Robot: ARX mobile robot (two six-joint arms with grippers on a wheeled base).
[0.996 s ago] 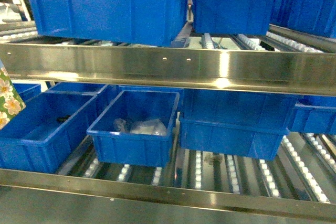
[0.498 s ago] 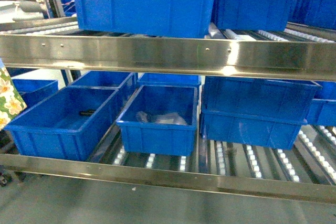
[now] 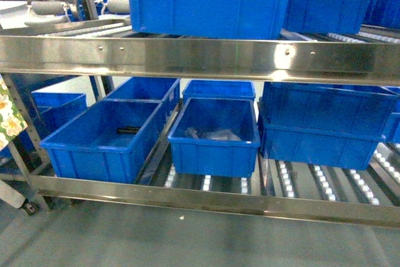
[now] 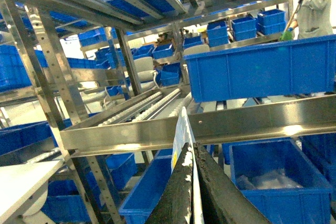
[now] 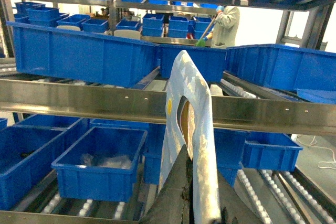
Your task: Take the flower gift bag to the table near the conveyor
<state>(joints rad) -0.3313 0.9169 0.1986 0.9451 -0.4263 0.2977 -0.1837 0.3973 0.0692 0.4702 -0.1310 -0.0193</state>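
Note:
In the right wrist view the flower gift bag (image 5: 202, 93) stands upright, pale blue with faint daisies and a cutout near its top. My right gripper (image 5: 201, 162) is shut on its lower part. In the left wrist view my left gripper (image 4: 190, 146) is shut on a thin printed bag edge (image 4: 182, 124), seen edge-on. Whether both hold one bag I cannot tell. A flowered corner (image 3: 9, 120) shows at the head view's far left. The steel conveyor (image 3: 200, 57) with white rollers (image 3: 325, 182) fills that view. A white table top (image 4: 21, 182) lies low on the left.
Blue bins (image 3: 212, 136) sit on both conveyor levels, one holding clear plastic wrap. A white leg with a black caster (image 3: 11, 193) stands at the lower left. Grey floor (image 3: 187, 236) lies before the rack. A person in pale clothes (image 5: 227, 24) stands behind it.
In the head view the rack and bins have slid rightwards and shrunk, and more floor and the left rack post now show. The flowered corner stays at the left edge.

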